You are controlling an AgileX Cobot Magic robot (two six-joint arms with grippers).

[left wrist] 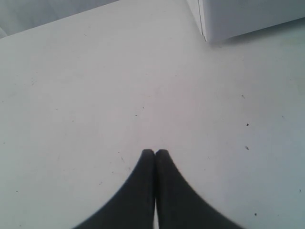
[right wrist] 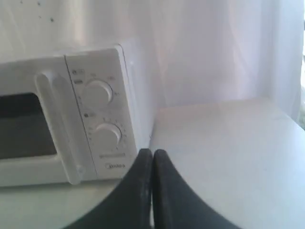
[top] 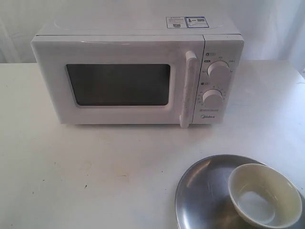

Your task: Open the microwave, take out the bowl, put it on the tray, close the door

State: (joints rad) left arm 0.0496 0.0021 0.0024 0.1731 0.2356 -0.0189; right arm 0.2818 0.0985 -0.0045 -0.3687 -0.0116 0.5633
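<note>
One microwave (top: 138,71) shut, one bowl (top: 264,200) on one tray (top: 200,191), two grippers clenched on nothing.

The single door (top: 119,83) lies flush against the microwave's front, its one vertical bar handle (top: 189,88) just beside the control panel with two round knobs (top: 218,70), one above the other; two stickers (top: 187,22) sit side by side on the top. The bowl rests upright inside the tray's rim, toward its right side, nothing in it. The tray lies on the white table (top: 95,176) in front of the microwave's right end, apart from it. The left gripper (left wrist: 155,152) hangs over bare table near a microwave corner, its two fingers pressed together and empty. The right gripper (right wrist: 152,152) faces the knob panel, its two fingers likewise pressed together, holding nothing.
</note>
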